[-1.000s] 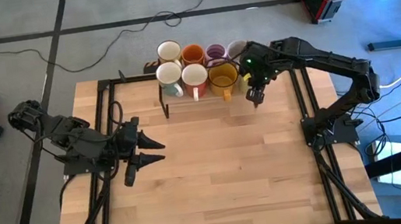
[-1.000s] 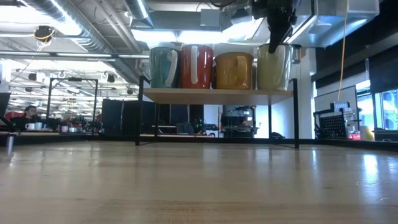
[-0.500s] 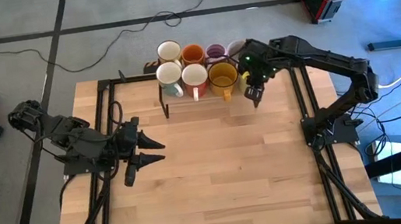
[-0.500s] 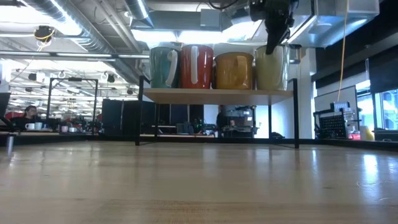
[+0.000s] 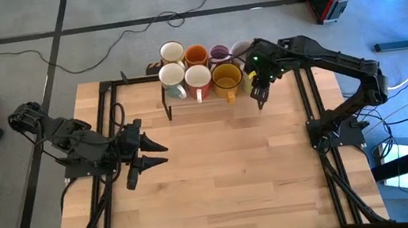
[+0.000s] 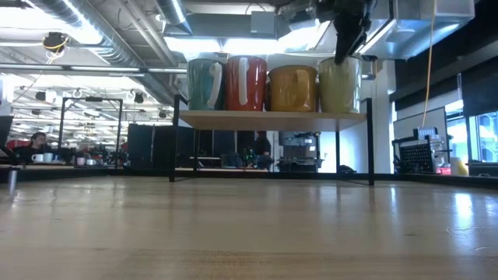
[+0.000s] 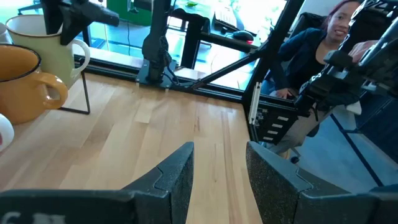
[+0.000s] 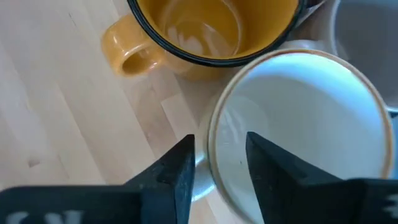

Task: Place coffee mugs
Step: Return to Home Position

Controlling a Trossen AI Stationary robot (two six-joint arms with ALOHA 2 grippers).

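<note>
**High view:** mugs [image 5: 197, 76] stand in two rows on a shelf [image 5: 167, 107] at the table's [image 5: 222, 183] far edge. Right gripper [image 5: 260, 100] hangs over the shelf's right end. Left gripper [image 5: 160, 154] sits near the left edge, jaws spread, empty.

**Low view:** front row of four, side by side; pale mug [image 6: 341, 89] at the right end.

**Left wrist view:** nothing between the jaws.

**Right wrist view:** jaws apart above the pale mug's rim, gripping nothing. Yellow mug [image 8: 205, 31] just beside.

**Handling:** probably stiff, glazed, slippery, chippable; take by rim or handle.

**Room:** tight among mugs, bare table toward the near edge.

Upright mugs [image 5: 198, 76] clustered on shelf [image 6: 272, 119]
</note>
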